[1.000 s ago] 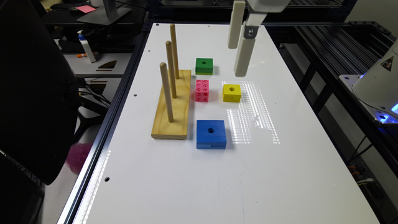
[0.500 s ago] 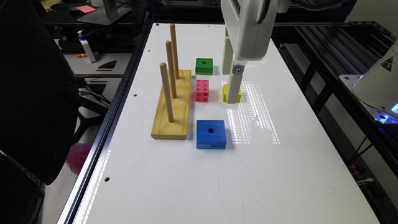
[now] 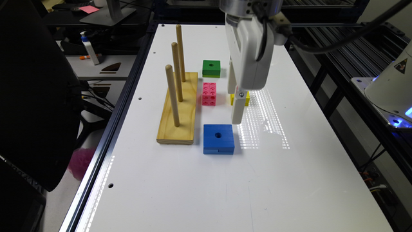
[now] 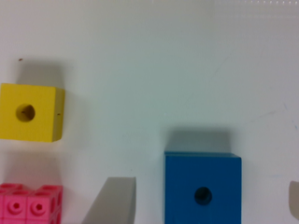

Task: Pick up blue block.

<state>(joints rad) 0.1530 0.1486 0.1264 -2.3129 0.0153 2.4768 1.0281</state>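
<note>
The blue block lies flat on the white table, a round hole in its centre and a notch on the side facing the camera. In the exterior view my gripper hangs well above the table, close behind the block's far corner on the exterior view's right, and covers part of the yellow block. In the wrist view the gripper is open. The blue block sits below the two fingertips, touched by neither.
A pink studded brick and a green holed block lie beyond the blue block. A wooden base with three upright pegs stands to the exterior view's left. The yellow block and pink brick show beside the gripper.
The gripper has travelled almost straight down. No block has moved.
</note>
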